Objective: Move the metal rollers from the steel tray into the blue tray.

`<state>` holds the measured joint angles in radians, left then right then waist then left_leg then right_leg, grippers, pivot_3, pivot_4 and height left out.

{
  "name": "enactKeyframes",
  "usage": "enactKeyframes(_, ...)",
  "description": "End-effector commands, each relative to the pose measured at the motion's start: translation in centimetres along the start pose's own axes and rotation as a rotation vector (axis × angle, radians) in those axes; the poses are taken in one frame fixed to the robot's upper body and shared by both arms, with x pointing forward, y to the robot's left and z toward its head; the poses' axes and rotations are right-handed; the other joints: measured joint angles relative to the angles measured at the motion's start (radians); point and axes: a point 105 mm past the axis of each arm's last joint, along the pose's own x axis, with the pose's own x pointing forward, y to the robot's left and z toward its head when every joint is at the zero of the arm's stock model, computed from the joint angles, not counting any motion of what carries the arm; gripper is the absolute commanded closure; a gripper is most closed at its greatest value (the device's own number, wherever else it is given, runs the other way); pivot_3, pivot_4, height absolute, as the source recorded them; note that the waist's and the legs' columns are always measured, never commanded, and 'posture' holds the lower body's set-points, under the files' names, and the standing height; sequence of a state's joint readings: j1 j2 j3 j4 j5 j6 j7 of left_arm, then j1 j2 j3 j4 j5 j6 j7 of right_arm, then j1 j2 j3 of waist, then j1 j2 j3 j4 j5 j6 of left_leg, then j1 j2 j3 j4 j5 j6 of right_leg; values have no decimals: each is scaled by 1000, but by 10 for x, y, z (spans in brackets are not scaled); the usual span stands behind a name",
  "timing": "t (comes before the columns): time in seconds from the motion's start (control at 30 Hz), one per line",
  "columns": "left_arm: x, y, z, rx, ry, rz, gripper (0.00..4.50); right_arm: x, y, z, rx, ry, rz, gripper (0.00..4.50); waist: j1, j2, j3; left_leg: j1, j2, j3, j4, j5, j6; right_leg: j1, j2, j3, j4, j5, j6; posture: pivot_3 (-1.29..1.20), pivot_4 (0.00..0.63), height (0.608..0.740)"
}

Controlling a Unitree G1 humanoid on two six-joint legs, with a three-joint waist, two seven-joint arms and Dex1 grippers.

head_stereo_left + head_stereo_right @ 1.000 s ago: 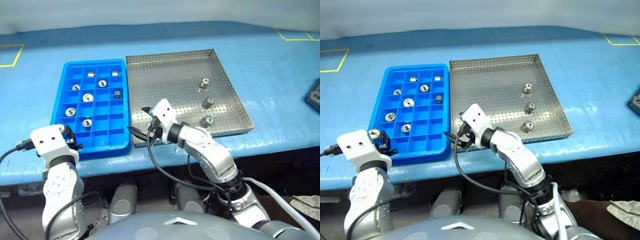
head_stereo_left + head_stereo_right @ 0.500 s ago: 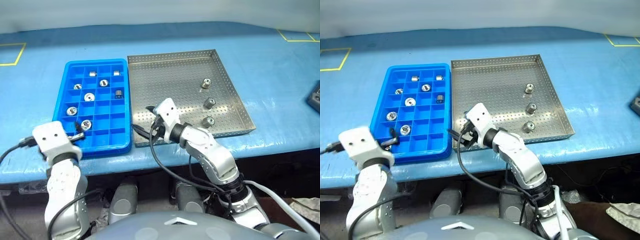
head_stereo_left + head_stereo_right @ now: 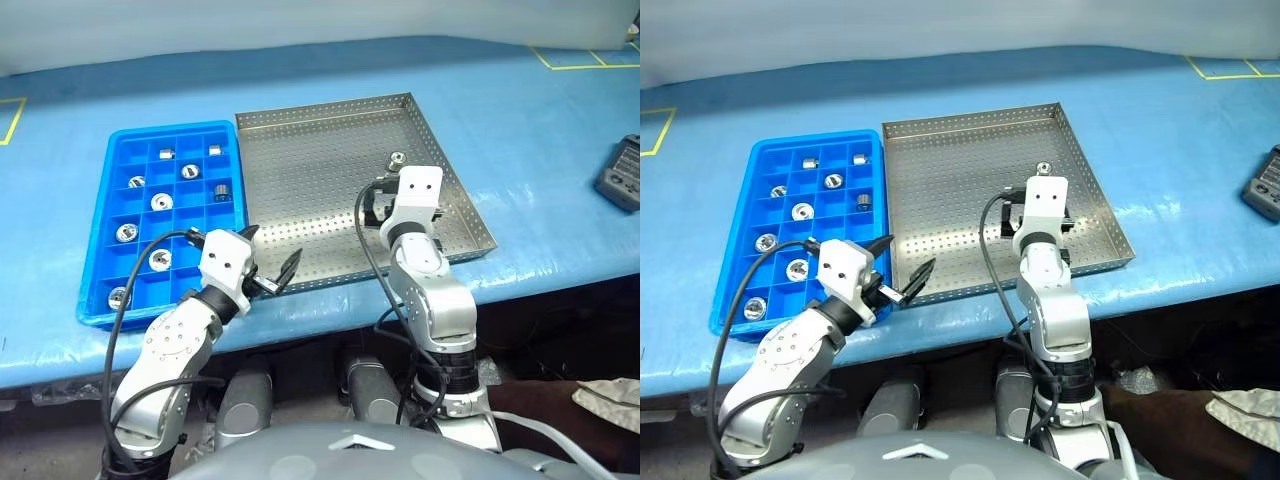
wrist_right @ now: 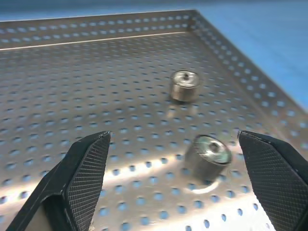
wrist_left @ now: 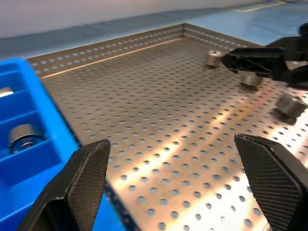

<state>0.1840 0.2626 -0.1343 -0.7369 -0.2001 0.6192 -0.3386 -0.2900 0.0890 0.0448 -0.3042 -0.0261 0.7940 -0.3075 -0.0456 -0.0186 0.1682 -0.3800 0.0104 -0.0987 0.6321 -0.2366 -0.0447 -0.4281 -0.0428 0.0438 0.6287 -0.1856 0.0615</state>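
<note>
Rollers remaining: three metal rollers (image 4: 185, 85) are seen on the steel tray (image 3: 300, 170), grouped near its right rim; the nearest one (image 4: 208, 153) lies tipped, its bore facing up and outward.
Rollers delivered: nine are counted in the blue tray (image 3: 100, 235), one per compartment, scattered rather than filled in order.
Right pincer (image 4: 178, 183): spread wide and empty, held low over the steel tray with the tipped roller between its fingertip line; judged to be lined up for the next pick.
Left pincer (image 3: 272, 270): spread wide and empty, held over the near edge of the steel tray just beside the blue tray; judged to be between a drop and the next reach.
Tray layout: both trays are set touching side by side on the blue worktop (image 3: 520, 120), which keeps each carry short.
Hidden: in the head views two rollers are covered by the right wrist.
Unclear: a dark device (image 3: 622, 174) at the worktop's right edge is cut off and cannot be identified.
</note>
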Motion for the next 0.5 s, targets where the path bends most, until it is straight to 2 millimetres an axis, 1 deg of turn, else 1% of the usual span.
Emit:
enactKeyframes(0.03, 3, -14, 6, -28, -37, -89, 6, 10, 12, 1, 135, 48, -69, 0, -12, 0, 0, 0, 0, 0, 0, 0, 0, 0, 0, 0, 0, 0, 0, -30, 150, 740)
enactKeyframes(0.1, 4, -20, 6, -21, -37, -127, 6, 18, 16, 0, 163, 63, -83, 0, -21, 1, -1, 0, 0, 1, 0, 0, 1, 0, 0, 0, 0, 0, 0, -26, 150, 740)
enactKeyframes(0.17, 5, -25, 6, -24, -36, -158, 6, 27, 16, 0, 179, 72, -131, 0, -21, 1, -1, 1, 0, 0, -1, 0, 2, 1, 0, 0, 0, 0, 0, -21, 150, 740)
enactKeyframes(0.27, 4, -30, 6, -17, -30, -185, 6, 39, 14, -7, 250, 121, -191, 0, -21, 2, 0, -1, -1, 1, -1, 0, 2, 0, 0, 2, -1, 0, 0, -2, 150, 740)
enactKeyframes(0.4, 3, -32, 4, -16, -25, -185, 6, 49, 13, -11, 226, 130, -242, 0, -22, 3, 0, 1, -1, 2, -1, 0, 2, 0, 0, 3, -1, 0, 0, 10, 150, 740)
enactKeyframes(0.5, 3, -33, 4, -19, -28, -177, 6, 54, 17, -18, 264, 169, -232, 0, -23, 3, 0, 1, 0, 2, -1, 0, 3, 1, 1, 3, 0, 0, 0, 19, 150, 740)
